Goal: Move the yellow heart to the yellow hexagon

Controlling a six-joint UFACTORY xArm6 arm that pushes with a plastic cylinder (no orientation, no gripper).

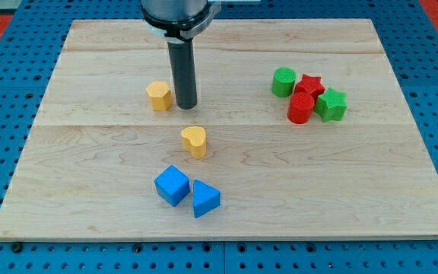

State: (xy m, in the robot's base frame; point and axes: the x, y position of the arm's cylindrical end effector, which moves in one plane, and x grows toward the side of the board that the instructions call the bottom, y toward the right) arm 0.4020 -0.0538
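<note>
The yellow heart (194, 141) lies near the middle of the wooden board (90, 160). The yellow hexagon (159, 96) lies up and to the left of it, a short gap apart. My tip (186, 106) stands just to the right of the yellow hexagon and above the yellow heart in the view, touching neither as far as I can tell. The dark rod rises from it to the view's top.
A blue cube (172, 185) and a blue triangle (204, 199) lie side by side below the heart. At the right sits a cluster: a green cylinder (284, 81), a red star (309, 85), a red cylinder (300, 108) and a green star (331, 104).
</note>
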